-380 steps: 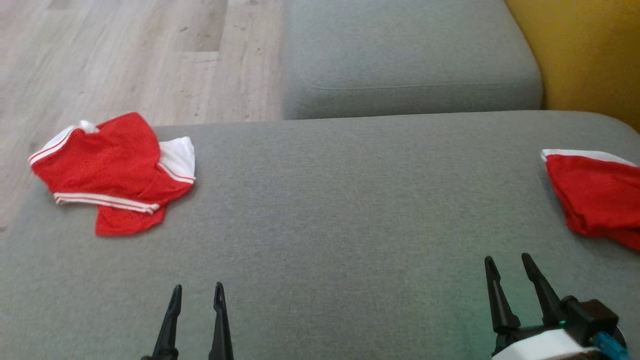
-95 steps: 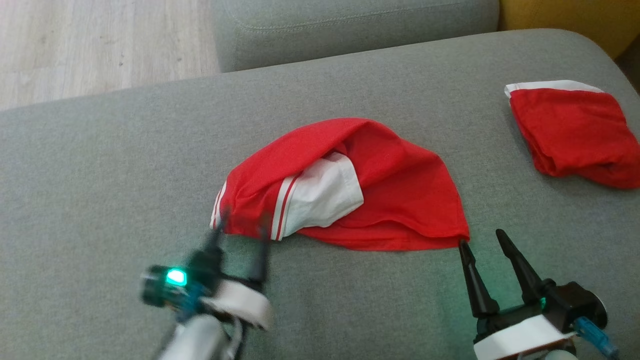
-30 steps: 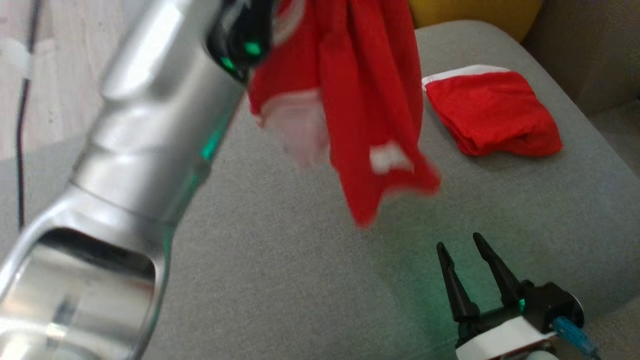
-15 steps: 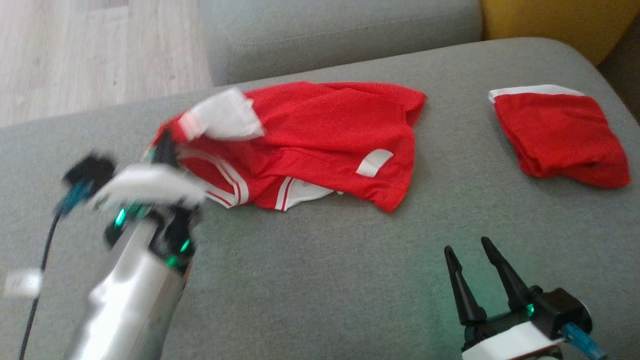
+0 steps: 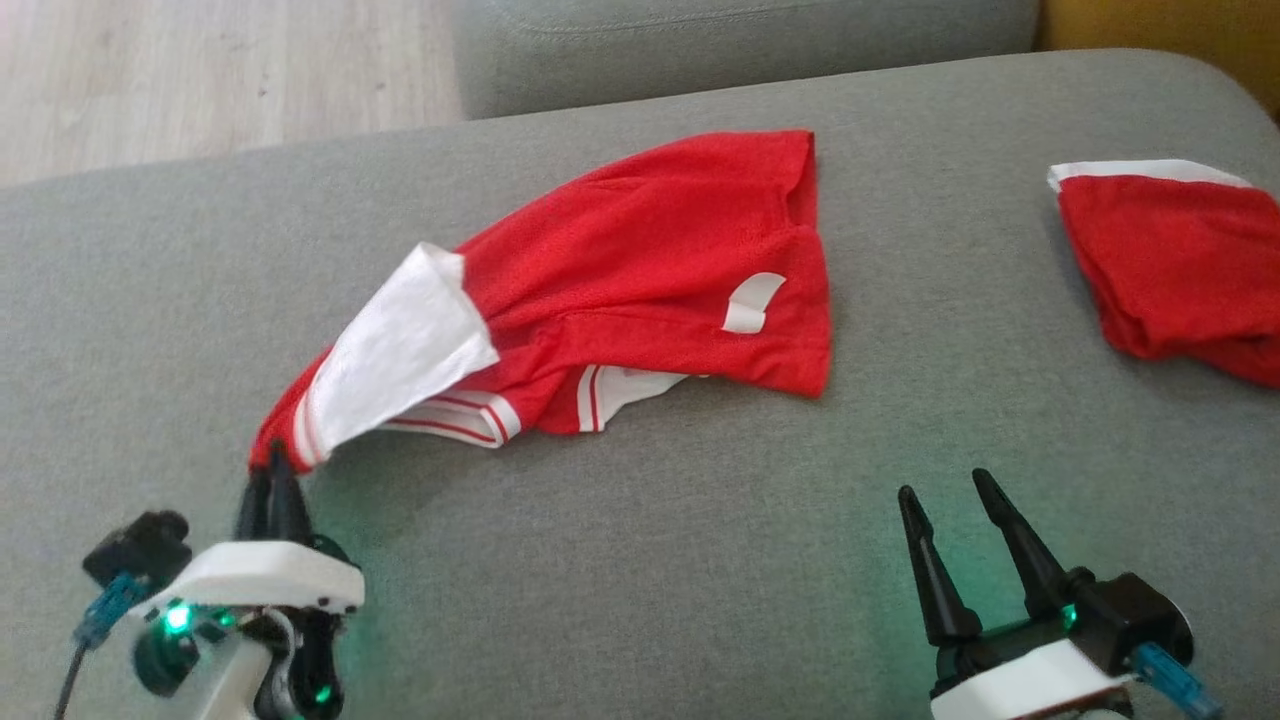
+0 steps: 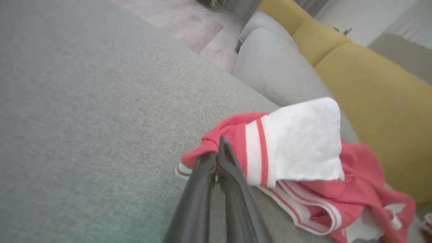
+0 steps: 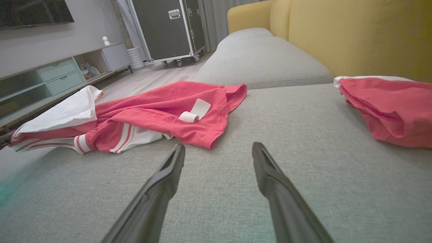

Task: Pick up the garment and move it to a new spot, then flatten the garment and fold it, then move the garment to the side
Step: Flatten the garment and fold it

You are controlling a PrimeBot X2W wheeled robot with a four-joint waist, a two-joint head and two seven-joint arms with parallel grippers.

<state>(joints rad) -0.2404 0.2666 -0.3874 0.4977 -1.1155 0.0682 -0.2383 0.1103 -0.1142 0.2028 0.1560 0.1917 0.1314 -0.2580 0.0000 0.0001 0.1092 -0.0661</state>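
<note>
The garment (image 5: pixel 640 270) is a red shirt with white striped sleeves, spread loosely across the middle of the grey sofa cushion (image 5: pixel 620 560), label side up. My left gripper (image 5: pixel 272 470) is shut on its near-left corner, by the white sleeve (image 6: pixel 303 138), and the cloth is pulled taut toward it. In the left wrist view the gripper (image 6: pixel 216 158) pinches the red hem between its tips. My right gripper (image 5: pixel 945 490) stands open at the lower right, a little short of the garment (image 7: pixel 162 111), with nothing between its fingers (image 7: pixel 172 162).
A second red garment (image 5: pixel 1170 260), folded, lies at the cushion's right edge. Another grey cushion (image 5: pixel 740 40) sits behind, with wooden floor (image 5: pixel 200 70) at the far left and a yellow sofa back (image 7: pixel 354 33) to the right.
My left gripper swung the hanging garment down and laid it on the cushion, then pulled its corner toward the near left. The right gripper kept its place.
</note>
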